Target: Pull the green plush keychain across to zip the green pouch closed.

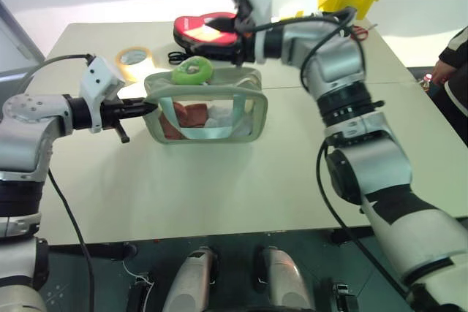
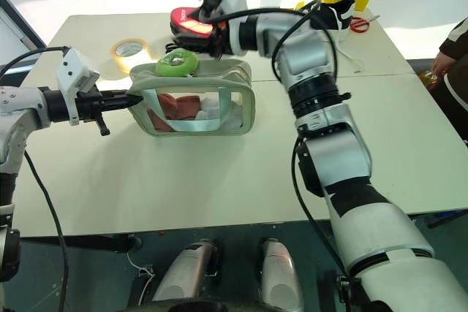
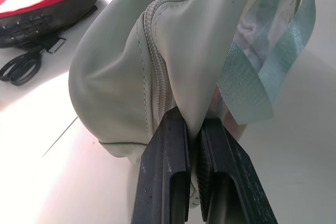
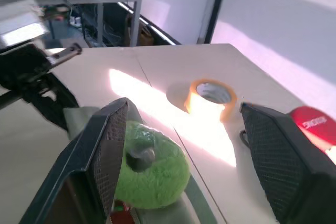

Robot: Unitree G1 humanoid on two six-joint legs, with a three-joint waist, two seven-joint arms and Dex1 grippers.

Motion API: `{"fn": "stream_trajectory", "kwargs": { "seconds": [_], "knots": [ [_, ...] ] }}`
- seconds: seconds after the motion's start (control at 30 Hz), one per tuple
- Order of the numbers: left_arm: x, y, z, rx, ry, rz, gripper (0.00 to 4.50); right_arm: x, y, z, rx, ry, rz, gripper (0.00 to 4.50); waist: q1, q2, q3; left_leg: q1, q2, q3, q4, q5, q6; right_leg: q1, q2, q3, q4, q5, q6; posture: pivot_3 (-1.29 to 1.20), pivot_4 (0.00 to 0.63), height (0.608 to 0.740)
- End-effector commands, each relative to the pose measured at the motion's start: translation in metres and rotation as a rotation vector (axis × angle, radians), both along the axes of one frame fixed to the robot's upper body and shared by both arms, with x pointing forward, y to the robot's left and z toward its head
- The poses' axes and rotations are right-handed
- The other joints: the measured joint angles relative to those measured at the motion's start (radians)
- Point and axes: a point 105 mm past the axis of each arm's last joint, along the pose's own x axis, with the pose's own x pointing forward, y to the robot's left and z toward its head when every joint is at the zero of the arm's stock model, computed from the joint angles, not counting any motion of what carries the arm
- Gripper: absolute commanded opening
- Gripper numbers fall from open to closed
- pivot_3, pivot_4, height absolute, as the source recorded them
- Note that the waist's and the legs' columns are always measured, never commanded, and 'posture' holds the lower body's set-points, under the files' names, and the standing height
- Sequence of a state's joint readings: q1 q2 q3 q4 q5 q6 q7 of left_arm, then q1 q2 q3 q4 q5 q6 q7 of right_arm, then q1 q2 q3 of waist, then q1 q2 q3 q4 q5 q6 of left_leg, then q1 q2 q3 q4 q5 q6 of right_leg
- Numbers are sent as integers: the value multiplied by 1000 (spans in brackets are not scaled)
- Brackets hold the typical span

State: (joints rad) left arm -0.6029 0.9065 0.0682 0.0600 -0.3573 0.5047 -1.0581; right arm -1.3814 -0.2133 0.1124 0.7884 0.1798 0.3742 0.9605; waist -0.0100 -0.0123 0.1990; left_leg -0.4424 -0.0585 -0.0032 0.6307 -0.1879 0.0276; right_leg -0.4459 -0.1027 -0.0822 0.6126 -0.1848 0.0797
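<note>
1. Legible writing: the red heart-shaped case (image 1: 207, 28) carried white lettering on its side, too small to read. No other label could be made out.
2. The green pouch (image 1: 207, 107) stood upright on the table (image 1: 219, 188), near the middle and towards the robot's left. Its long axis ran left to right across the table, with the clear window side facing the robot. Red and white contents showed through the window.
3. The green plush keychain (image 1: 192, 71) lay on top of the pouch, at the left part of the zipper line.
4. The left gripper (image 3: 193, 145) was pressed together, pinching the fabric at the left end of the pouch beside the zipper.
5. The right gripper (image 4: 178, 145) was spread wide, just above and behind the keychain, one finger (image 4: 107, 150) close beside it; no grip was visible.
6. A yellow tape roll (image 1: 134, 58) lay behind the pouch to the left, and the case behind it to the right.
</note>
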Motion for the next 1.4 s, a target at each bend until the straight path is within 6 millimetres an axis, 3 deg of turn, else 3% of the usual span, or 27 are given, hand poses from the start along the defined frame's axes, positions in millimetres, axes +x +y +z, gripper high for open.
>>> {"fn": "stream_trajectory", "kwargs": {
  "seconds": [0.03, 0.23, 0.33, 0.47, 0.53, 0.7, 0.9, 1.03, 1.17, 1.23, 1.4],
  "knots": [
    [-2, -2, 12, 11, -59, -6, 0, 1, 8, 12, -41, -44, 2, 3504, -1, 0, 0, 0, -1, 0, 0, 0, 0, 0, 0, 0, 0, 0, 0, 0, 150, 740],
    [-3, 0, 10, 17, -59, 0, 0, 3, 12, -5, -99, 4, 16, 3504, -5, 0, 0, 1, 0, 0, -1, 0, 0, 0, 1, 0, 0, 0, 0, 0, 150, 740],
    [-2, 1, 9, 17, -61, 5, 0, 2, 11, -5, -99, 21, 27, 2722, -4, 0, 0, 1, 0, 0, 0, 0, 0, 0, 1, 0, 1, 0, 0, 0, 150, 740],
    [0, 0, 10, 14, -66, 6, 0, 3, 8, -2, -90, 13, 19, 654, -5, 0, 0, 1, 0, 0, 0, 0, 0, 0, 1, 0, 1, 0, 0, 0, 150, 740],
    [2, -1, 11, 9, -70, 4, 0, 4, 2, 7, -69, -7, -5, 21, -4, 0, 0, 1, 0, 0, 0, 0, 0, 0, 1, 0, 1, 0, 0, 0, 150, 740],
    [2, -3, 10, 6, -67, 0, 0, 5, -33, 30, -59, -72, -86, 21, 0, 0, 0, 0, 0, 0, 0, 0, 0, 0, 0, 0, 0, 0, 0, 0, 150, 740],
    [-1, 0, 7, -1, -54, 7, 0, 4, -107, 54, -129, -257, -385, 21, -1, 0, 0, 0, 0, 0, 0, 0, 0, 0, 0, 0, 0, 0, 0, 0, 150, 740],
    [-1, 3, 5, -3, -50, 16, 0, -1, -146, 51, -218, -348, -562, 21, -1, 0, 0, 0, 0, 0, 0, 0, 0, 0, 0, 0, 0, 0, 0, 0, 150, 740],
    [1, 1, 7, -4, -50, 14, 0, 5, -185, 16, -282, -320, -740, 21, -1, 0, 0, 0, 1, 0, 0, 0, 0, 0, -1, 0, 0, 0, 0, 0, 150, 740],
    [1, 0, 7, -4, -48, 9, 0, 7, -191, -12, -291, -264, -781, 21, -1, 0, 0, 0, 1, 0, 0, 0, 0, 0, -1, 0, -1, 0, 0, 0, 150, 740],
    [2, -1, 9, 0, -48, 3, 0, 9, -168, -110, -222, 14, -766, 21, -6, -1, 0, 1, 1, 0, 0, 0, 1, 1, -1, 0, -1, 0, 0, 0, 150, 740]
  ]
}}
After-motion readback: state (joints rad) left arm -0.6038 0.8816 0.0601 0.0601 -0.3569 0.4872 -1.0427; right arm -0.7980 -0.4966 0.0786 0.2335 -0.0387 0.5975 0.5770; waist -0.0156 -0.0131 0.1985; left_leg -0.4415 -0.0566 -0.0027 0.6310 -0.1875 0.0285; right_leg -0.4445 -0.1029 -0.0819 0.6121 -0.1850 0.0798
